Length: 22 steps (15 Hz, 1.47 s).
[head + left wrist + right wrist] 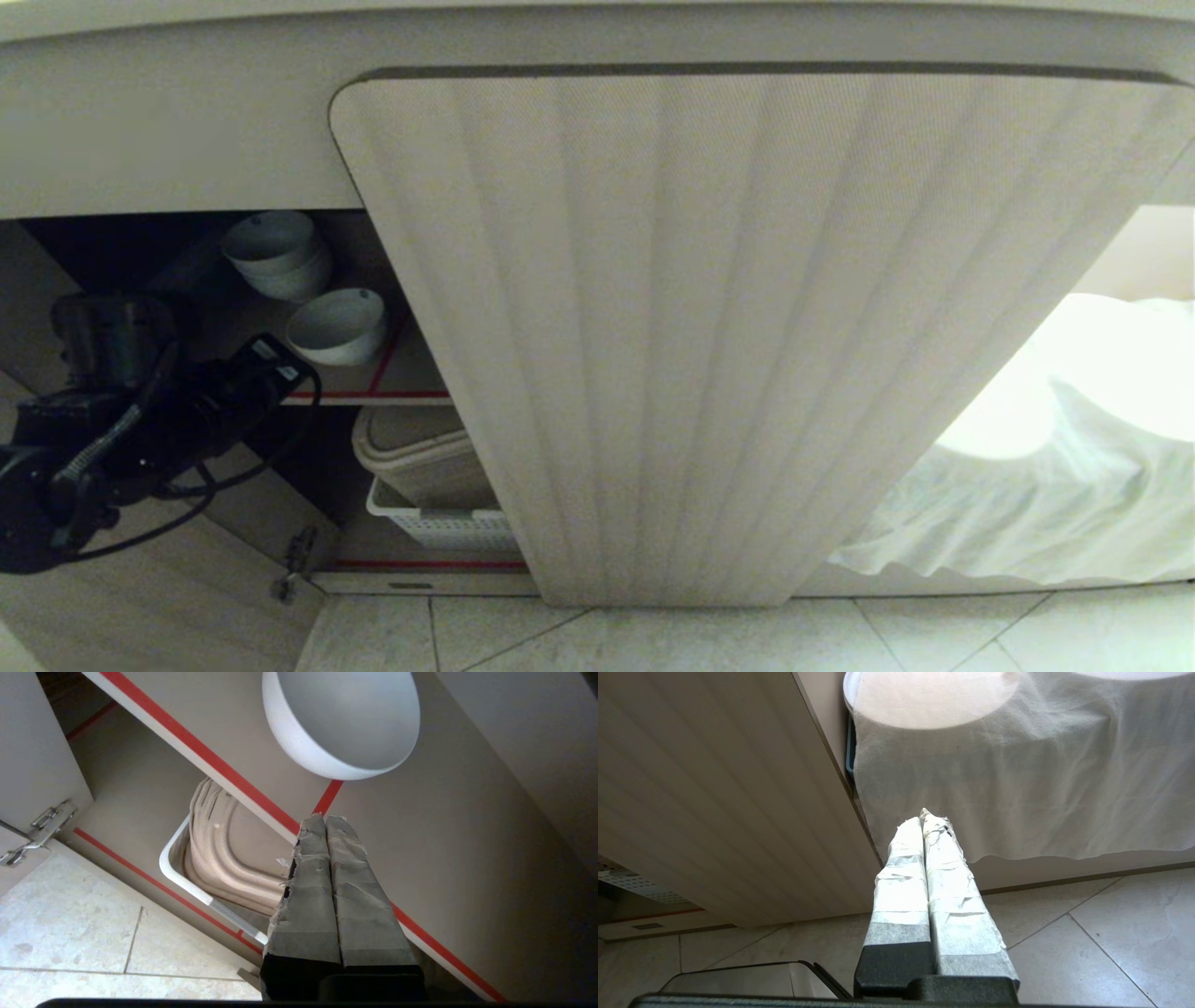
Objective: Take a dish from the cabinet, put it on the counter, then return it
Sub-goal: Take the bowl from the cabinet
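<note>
With its taped jaws pressed together and holding nothing, the left gripper (325,820) sits at the red-edged shelf (219,767) of the open cabinet (747,327). The dish (341,723) rests on that shelf just ahead of the jaw tips, apart from them; the stack of bowls (277,254) is behind it. Below the jaws: white basket (187,884). The right gripper (923,815) is parked, jaws pressed together, above the floor tiles (1087,952), white cloth (1017,788) ahead.

Left arm (140,420): matte black housings, blocky joints, small white labels near the wrist. Black cables loop loosely alongside; one ribbed grey flexible conduit. Left gripper (327,823): two long tapered fingers (308,896) wrapped in frayed grey tape over black bases. Right gripper (923,816): same build, tape wrap paler, ragged at tips.
</note>
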### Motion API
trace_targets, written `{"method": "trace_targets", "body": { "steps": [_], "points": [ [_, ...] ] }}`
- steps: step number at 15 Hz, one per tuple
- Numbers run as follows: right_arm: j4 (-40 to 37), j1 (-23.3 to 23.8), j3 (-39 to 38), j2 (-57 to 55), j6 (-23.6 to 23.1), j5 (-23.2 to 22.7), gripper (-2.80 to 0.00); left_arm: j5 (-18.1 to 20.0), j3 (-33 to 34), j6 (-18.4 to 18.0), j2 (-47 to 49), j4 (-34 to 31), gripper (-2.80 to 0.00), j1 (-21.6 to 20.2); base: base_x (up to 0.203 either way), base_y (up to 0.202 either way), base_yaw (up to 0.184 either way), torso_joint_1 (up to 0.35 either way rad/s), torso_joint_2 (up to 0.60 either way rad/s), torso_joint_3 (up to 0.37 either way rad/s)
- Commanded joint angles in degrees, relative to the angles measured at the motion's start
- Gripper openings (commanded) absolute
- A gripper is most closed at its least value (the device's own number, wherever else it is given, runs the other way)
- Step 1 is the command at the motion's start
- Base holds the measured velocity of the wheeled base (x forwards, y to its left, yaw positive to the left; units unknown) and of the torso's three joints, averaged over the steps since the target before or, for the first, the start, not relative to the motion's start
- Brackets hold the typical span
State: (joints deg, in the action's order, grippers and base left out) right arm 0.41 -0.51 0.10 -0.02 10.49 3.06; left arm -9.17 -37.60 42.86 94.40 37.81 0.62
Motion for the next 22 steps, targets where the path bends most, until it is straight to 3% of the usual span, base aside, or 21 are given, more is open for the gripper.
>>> {"method": "trace_targets", "body": {
  "steps": [1, 4, 5, 22],
  "points": [
    [0.02, -0.02, -0.01, 0.02, 0.06, 0.02, -2.8, -0.06, -0.13, 0.29, -0.1, 0.17, -2.8, -0.01, 0.0, 0.0, 0.0, 0.0, 0.0, 0.0],
    [0.02, -0.02, -0.01, 0.02, 0.06, 0.02, -2.8, -0.06, 0.08, 0.38, -0.1, 0.26, -2.8, -0.01, 0.0, 0.0, 0.0, 0.0, 0.0, 0.0],
    [0.02, -0.02, -0.01, 0.02, 0.06, 0.02, -2.8, -0.06, 0.16, 0.89, -0.1, 0.25, 0.0, -0.01, 0.0, 0.0, 0.0, 0.0, 0.0, 0.0],
    [0.02, -0.02, -0.01, 0.02, 0.06, 0.02, -2.8, -0.06, -0.19, 1.16, 0.99, 0.6, 0.0, 0.0, 0.0, 0.0, 0.0, 0.0, 0.0, 0.0]
  ]
}}
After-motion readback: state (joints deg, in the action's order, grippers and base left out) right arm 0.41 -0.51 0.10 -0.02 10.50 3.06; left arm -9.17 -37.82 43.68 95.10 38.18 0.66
